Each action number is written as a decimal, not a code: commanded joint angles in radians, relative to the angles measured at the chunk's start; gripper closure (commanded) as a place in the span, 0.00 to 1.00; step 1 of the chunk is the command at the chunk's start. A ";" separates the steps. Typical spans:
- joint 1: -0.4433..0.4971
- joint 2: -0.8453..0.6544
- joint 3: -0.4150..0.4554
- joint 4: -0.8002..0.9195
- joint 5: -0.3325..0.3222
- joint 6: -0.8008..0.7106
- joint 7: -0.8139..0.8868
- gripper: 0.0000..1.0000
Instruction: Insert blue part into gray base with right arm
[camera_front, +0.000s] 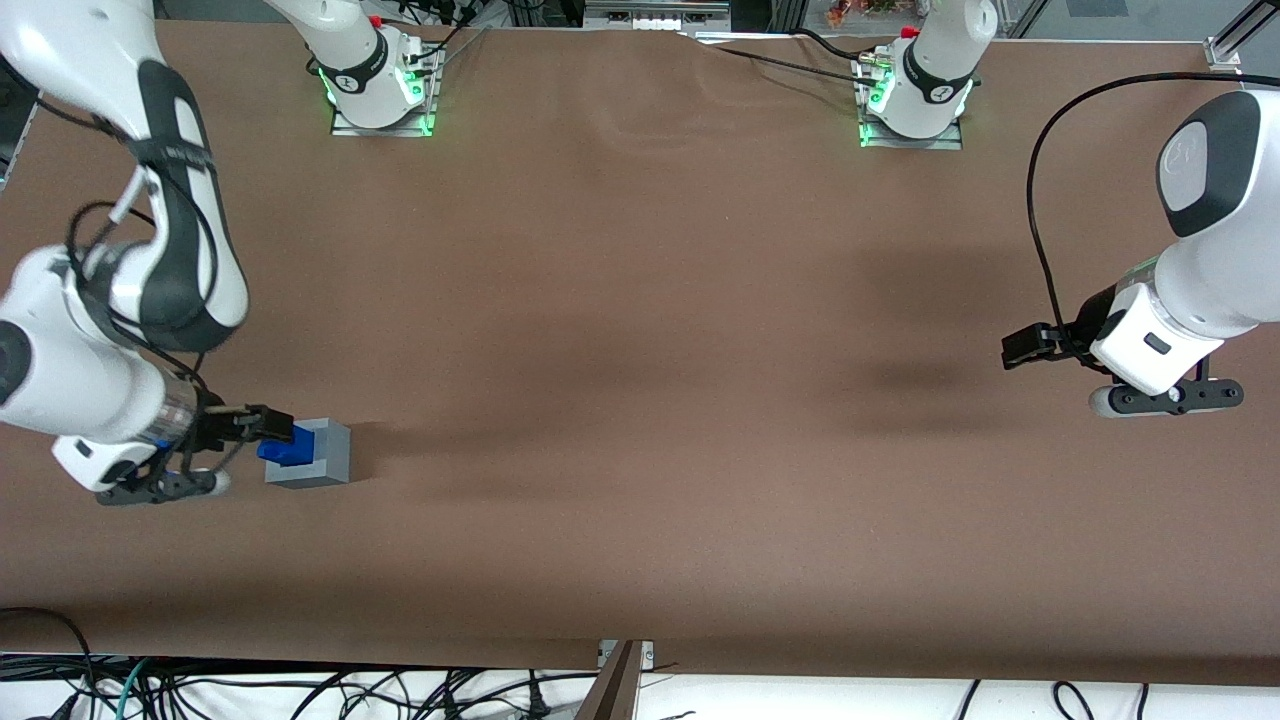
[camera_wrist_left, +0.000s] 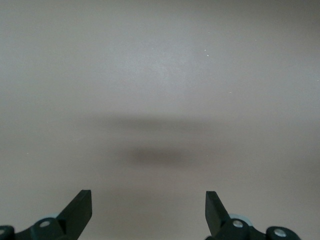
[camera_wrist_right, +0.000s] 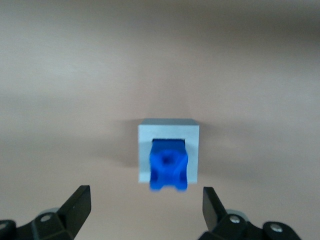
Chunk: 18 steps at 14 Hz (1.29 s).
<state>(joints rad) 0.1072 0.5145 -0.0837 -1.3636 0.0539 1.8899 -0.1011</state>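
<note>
The gray base sits on the brown table toward the working arm's end. The blue part rests in the base's recess and sticks out past the base's edge on the side facing my gripper. My right gripper hovers high above that protruding end. It is open, its two black fingers spread wider than the base, with nothing between them. It touches neither the part nor the base.
The brown table stretches toward the parked arm's end. Both arm mounts stand along the table edge farthest from the front camera. Cables lie on the floor below the nearest table edge.
</note>
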 joint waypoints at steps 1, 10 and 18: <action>0.005 -0.154 0.010 -0.035 0.004 -0.150 0.030 0.01; 0.002 -0.289 0.001 -0.031 0.003 -0.310 0.011 0.01; 0.003 -0.292 0.009 -0.031 -0.008 -0.321 0.015 0.01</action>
